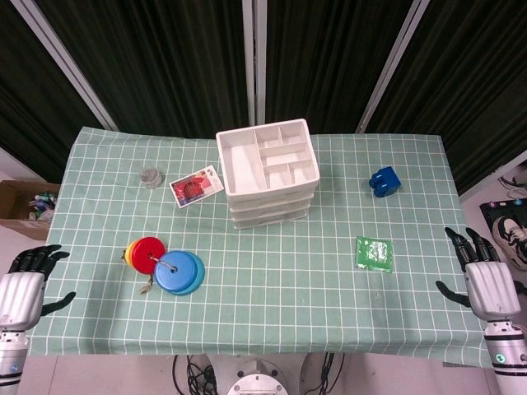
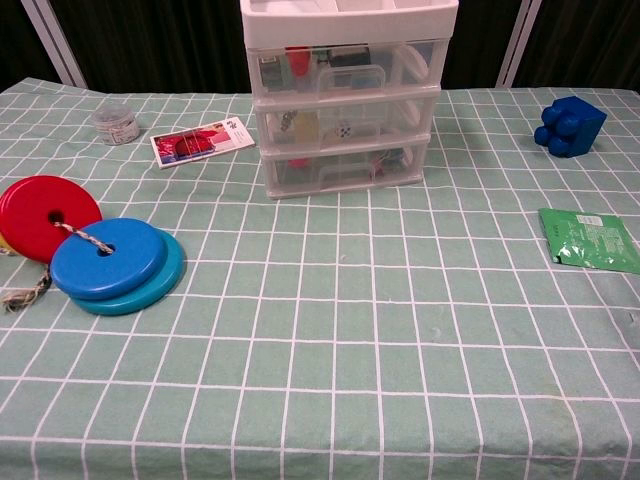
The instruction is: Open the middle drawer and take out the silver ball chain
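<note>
Left hand (image 1: 25,284) and right hand (image 1: 486,276) rest apart, fingers spread, holding nothing.

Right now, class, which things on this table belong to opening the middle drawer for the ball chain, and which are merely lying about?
Belongs to the job:
drawer unit
middle drawer
left hand
right hand

Lying about:
blue block
green packet
card
small jar
stringed discs
</note>
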Tool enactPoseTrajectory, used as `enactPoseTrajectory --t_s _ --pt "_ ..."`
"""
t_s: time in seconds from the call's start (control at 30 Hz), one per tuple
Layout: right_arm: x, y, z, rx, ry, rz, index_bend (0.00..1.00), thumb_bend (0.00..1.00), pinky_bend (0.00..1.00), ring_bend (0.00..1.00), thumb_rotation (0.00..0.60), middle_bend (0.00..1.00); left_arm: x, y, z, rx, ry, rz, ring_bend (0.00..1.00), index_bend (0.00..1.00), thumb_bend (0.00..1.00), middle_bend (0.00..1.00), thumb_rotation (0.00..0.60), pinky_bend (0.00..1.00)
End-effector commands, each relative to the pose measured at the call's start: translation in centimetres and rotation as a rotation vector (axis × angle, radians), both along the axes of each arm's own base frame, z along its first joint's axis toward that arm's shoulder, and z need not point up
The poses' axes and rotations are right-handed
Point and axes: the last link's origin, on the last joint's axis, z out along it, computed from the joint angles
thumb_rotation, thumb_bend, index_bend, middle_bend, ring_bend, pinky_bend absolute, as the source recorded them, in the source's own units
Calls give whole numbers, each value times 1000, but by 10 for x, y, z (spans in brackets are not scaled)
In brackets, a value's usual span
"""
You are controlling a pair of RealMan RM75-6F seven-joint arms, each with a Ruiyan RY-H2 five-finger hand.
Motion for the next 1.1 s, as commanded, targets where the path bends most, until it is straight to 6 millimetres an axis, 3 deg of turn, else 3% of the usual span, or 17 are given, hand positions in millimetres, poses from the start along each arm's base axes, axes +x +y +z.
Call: enactPoseTrajectory --t_s 0.03,0.3,0.43,0.7,0.9,1.1 --pt "0 -1 -1 6 -6 -2 0 86 144 50 600 175 -2 -2 -4 -2 -8 12 180 288 40 215 600 199" --pt "8 0 -5 48 -68 23 0 90 144 50 600 192 0 -8 -1 12 5 2 179 288 41 215 600 199" --pt "27 -7 -23 137 -175 65 0 123 162 96 600 289 2 -11 -1 11 3 -3 179 288 41 216 600 199" --pt "84 -61 -72 298 -511 113 85 201 506 473 600 569 2 -15 3 21 0 -7 179 289 41 216 600 199" --pt "120 -101 -116 445 -811 35 165 335 652 637 600 716 1 -15 2 11 1 -5 179 291 40 216 600 199" --pt "144 -130 -155 565 -976 -57 194 420 720 705 600 783 -2 -14 1 3 -2 2 179 294 40 215 600 199"
